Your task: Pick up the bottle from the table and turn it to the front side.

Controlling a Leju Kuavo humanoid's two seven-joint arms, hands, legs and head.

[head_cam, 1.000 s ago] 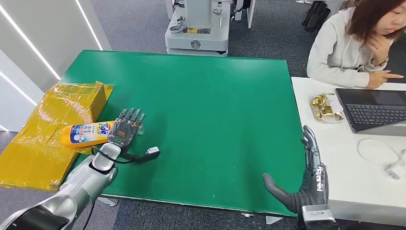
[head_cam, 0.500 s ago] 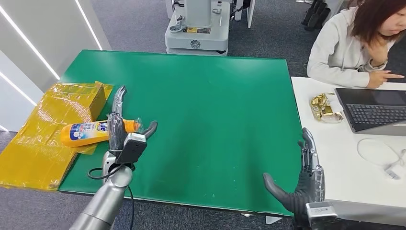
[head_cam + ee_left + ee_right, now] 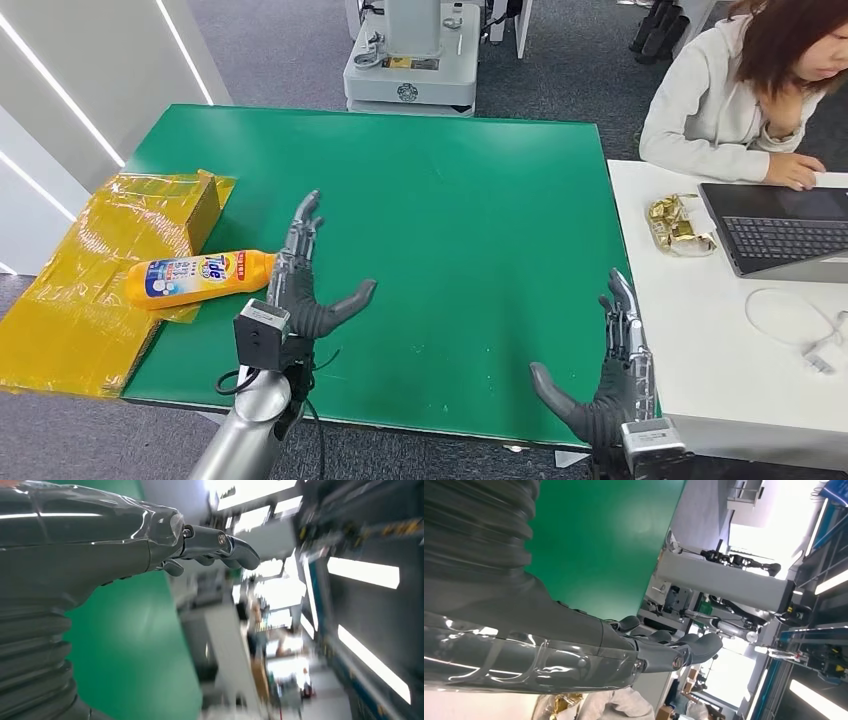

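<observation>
Now that the left hand (image 3: 300, 285) has drawn back, fingers spread and empty, the bottle (image 3: 198, 277) lies label-up at left, not turned.

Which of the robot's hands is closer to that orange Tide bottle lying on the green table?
The left. The left hand is open well above the table, towards the bottle's cap end, not holding it. The right hand is open at the table's opposite near corner, well away.

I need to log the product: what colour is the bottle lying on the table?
Orange-yellow bottle, with a blue and white label; clearest in the head view.
</observation>
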